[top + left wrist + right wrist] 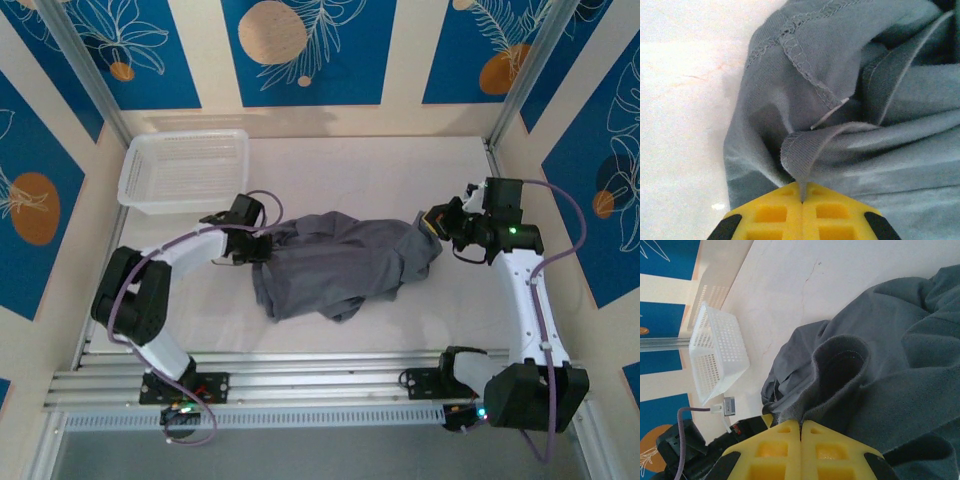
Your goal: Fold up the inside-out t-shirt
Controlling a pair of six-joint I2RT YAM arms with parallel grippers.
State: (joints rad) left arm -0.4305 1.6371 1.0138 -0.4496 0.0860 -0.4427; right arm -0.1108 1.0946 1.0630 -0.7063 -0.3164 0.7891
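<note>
The slate-grey inside-out t-shirt lies bunched in the middle of the table, its stitched seams facing up. At the shirt's left end, my left gripper is shut on a thin fold of its cloth, and the yellow fingers meet with a strip of cloth pinched between them. My right gripper is shut on the shirt's right end. There a rolled edge of cloth runs into the seam between the closed yellow fingers.
A white mesh-sided plastic basket stands at the back left of the table, also in the right wrist view. Bare white tabletop lies behind the shirt. Aluminium rails run along the near edge.
</note>
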